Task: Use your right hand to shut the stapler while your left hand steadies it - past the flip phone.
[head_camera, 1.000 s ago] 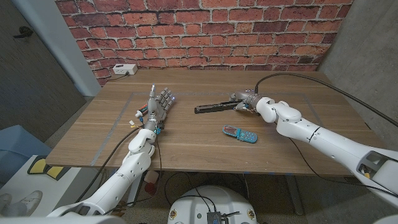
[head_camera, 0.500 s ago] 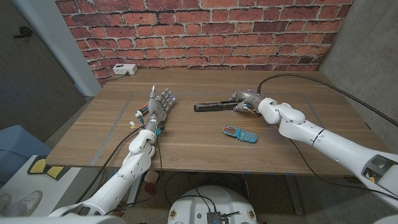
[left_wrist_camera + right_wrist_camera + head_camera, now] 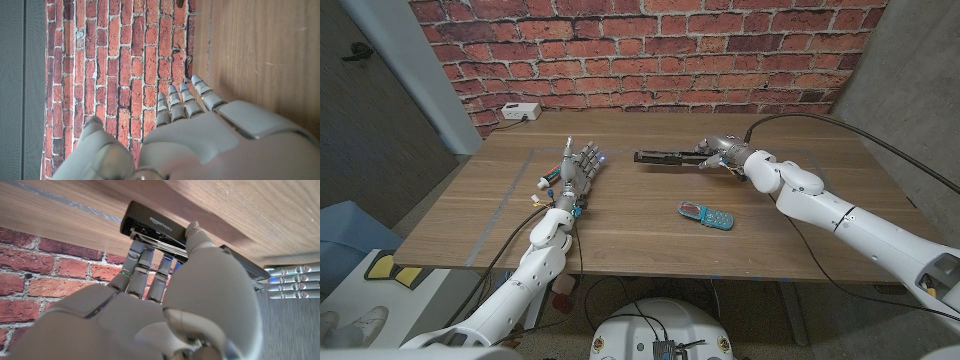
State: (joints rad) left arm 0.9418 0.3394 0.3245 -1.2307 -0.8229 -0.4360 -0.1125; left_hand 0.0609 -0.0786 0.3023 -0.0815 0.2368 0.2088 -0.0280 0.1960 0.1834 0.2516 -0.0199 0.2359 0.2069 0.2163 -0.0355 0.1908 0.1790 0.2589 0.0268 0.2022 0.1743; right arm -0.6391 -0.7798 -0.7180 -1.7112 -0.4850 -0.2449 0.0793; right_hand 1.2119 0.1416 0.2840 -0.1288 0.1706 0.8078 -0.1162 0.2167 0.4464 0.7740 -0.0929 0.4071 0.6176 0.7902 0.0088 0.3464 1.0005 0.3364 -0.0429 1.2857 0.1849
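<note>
above my counter (image 3: 650,235) the stapler (image 3: 665,157) is held toward the far side, my right hand (image 3: 725,157) at its right end. the flip phone (image 3: 706,214) lies nearer me. my left hand (image 3: 575,172) stands well left.

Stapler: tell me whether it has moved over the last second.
Yes. The stapler, held by the right hand, has been lifted straight up; the phone stayed put.
</note>
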